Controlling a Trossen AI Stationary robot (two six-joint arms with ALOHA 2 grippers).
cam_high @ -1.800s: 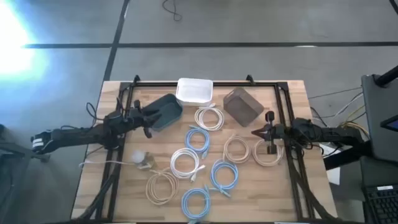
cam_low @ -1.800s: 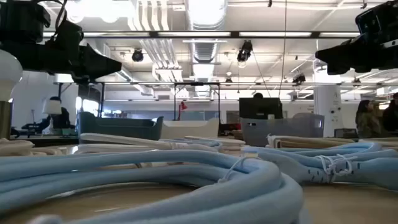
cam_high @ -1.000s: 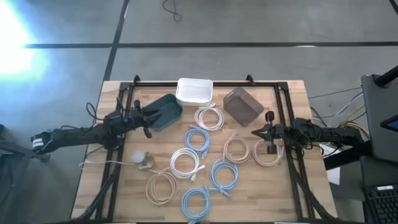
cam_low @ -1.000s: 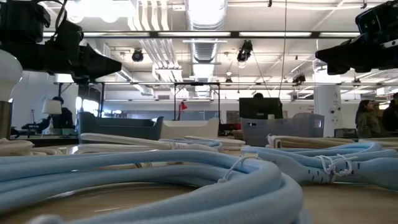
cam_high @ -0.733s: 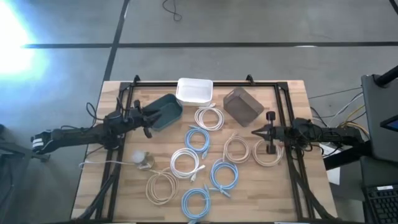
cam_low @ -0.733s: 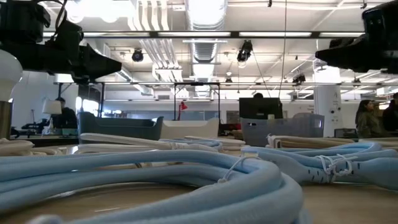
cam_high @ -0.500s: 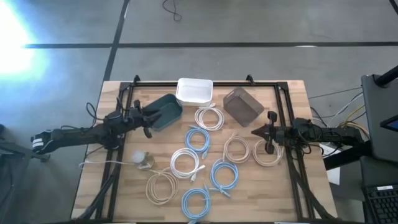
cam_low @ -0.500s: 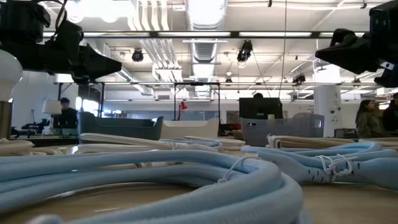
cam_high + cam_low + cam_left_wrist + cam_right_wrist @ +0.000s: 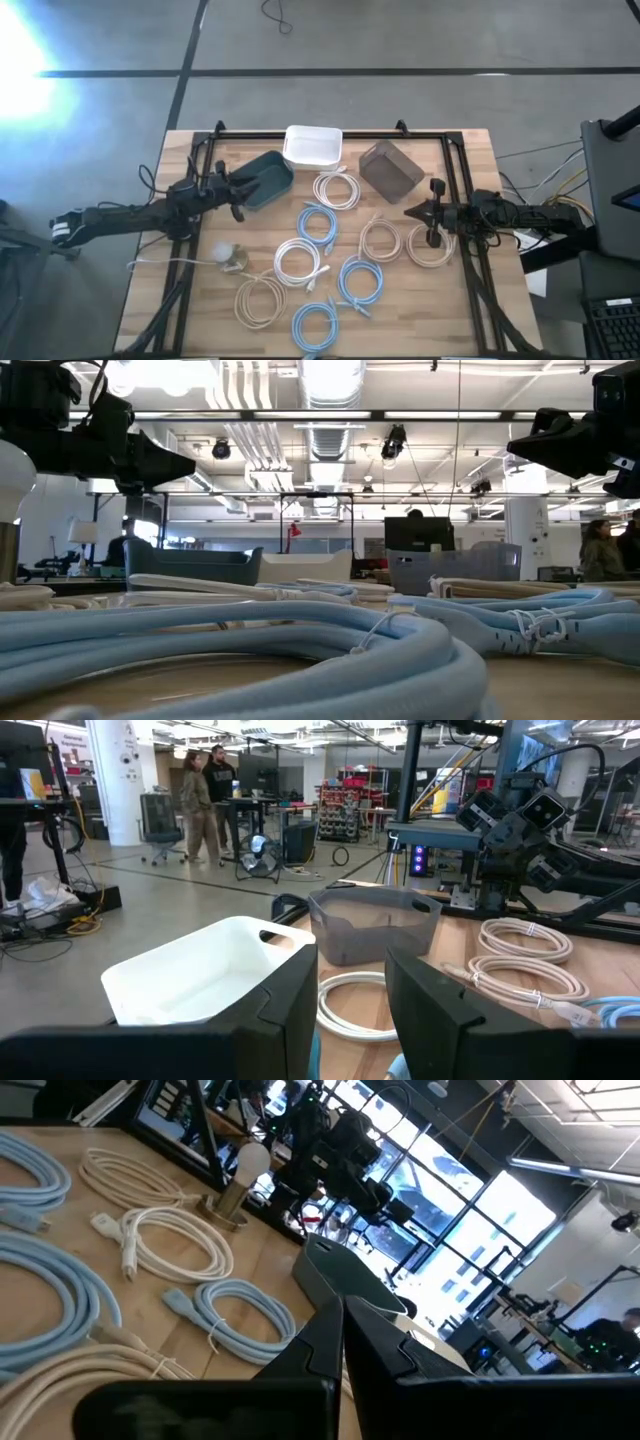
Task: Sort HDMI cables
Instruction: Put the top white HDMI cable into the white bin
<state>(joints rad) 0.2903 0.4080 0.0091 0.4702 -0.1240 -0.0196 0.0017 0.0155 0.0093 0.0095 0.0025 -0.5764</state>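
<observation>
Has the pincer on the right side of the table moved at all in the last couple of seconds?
Yes, slightly. The right pincer has turned in place, measured against the beige coil beneath it, which hasn't shifted.

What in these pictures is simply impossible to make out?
- Insides of the dark teal bin, white bin and grey bin in the low view: their walls hide the bottoms.
- Cable plugs: too small from above.
- Most coils in the low view: the near blue cable coil blocks them.
- The beige coil under the right gripper: partly covered by the arm.
</observation>
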